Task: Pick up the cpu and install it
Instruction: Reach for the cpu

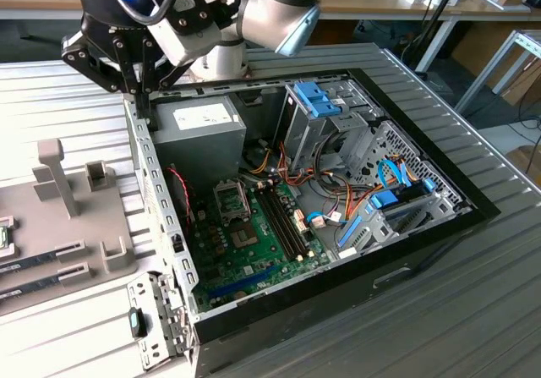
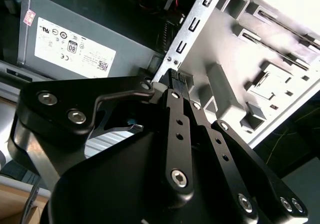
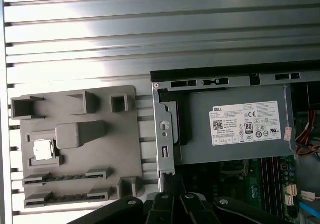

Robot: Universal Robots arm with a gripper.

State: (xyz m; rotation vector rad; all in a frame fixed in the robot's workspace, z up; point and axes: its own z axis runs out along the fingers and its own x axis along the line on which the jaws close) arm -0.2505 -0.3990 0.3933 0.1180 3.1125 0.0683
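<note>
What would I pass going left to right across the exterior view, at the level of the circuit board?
Grey parts holder, with the cpu on it in the first wrist view → case side wall → green circuit board → blue-tabbed drive bay → case rim.

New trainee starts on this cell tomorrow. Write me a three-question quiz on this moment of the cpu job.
1. True or false: the gripper holds the cpu.
2. The cpu lies in: A) the motherboard socket B) the grey holder tray C) a drive bay.
3. Fill in: the gripper hangs over the case wall beside the labelled grey ____.
Key: 1 false; 2 B; 3 power supply.
</note>
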